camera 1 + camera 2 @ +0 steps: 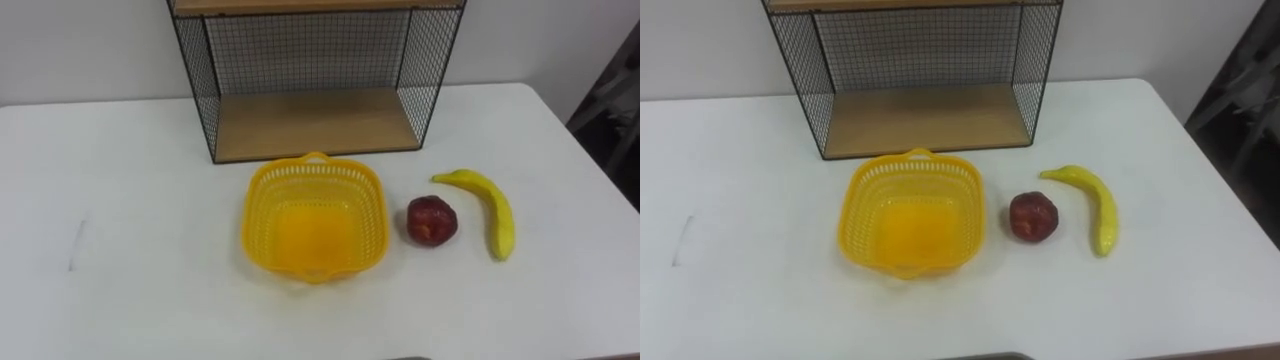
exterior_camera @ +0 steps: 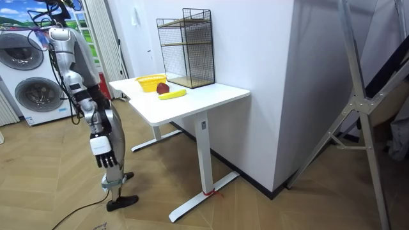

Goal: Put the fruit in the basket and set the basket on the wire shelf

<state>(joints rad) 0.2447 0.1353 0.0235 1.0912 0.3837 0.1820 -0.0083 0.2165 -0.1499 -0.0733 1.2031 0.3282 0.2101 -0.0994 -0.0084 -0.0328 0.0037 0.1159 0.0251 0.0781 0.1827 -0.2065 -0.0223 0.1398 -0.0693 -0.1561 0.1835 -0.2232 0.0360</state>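
White table [image 1: 120, 200] carries it all: the yellow basket [image 1: 315, 220] sits empty before the wire shelf [image 1: 315, 120], with the red fruit [image 1: 431, 220] and the banana [image 1: 490, 210] beside it. The right hand [image 2: 102, 150] hangs at the robot's side, fingers relaxed, holding nothing, well below and apart from the fruit. Nothing looks done yet: both fruits need loading, then the basket needs shelving.

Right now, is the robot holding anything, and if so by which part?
None of the task's things is held. The right hand hangs open and empty beside the table. The basket, apple and banana lie free on it.
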